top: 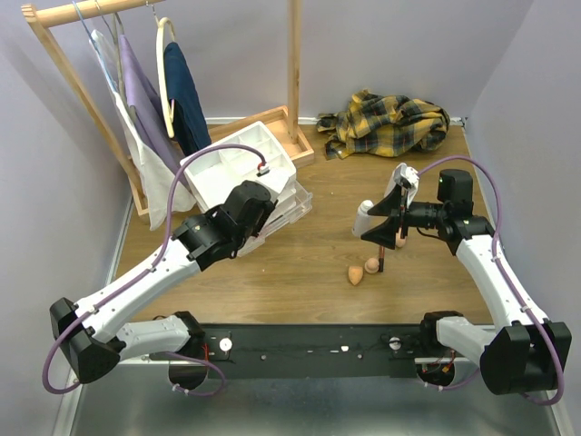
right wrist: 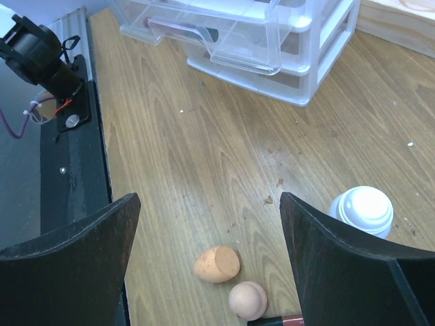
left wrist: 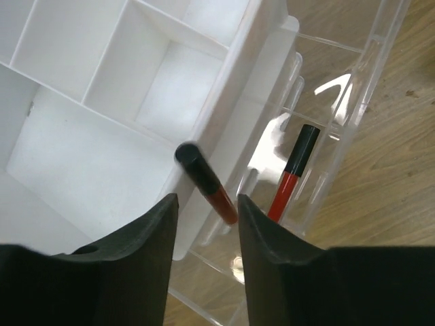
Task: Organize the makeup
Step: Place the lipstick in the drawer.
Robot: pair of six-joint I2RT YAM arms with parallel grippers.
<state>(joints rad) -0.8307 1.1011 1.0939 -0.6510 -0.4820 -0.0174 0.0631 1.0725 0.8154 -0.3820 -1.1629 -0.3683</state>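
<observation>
The left gripper (left wrist: 207, 204) hangs over the open clear plastic drawer (left wrist: 353, 102) of the white plastic drawer unit (top: 241, 168), which stands toward the far left corner of the wooden bench (right wrist: 204, 136). Its jaws are partly apart, wider than the thin dark-red stick with a black cap (left wrist: 207, 183) that shows blurred between them. A second red-and-black stick (left wrist: 292, 170) lies in that drawer. The right gripper (right wrist: 209, 200) is spread wide and holds nothing. It hovers right of the bench's middle above two peach egg-shaped sponges (right wrist: 217, 263) lying close together, with a small white capped bottle (right wrist: 363, 210) upright just beside one finger
</observation>
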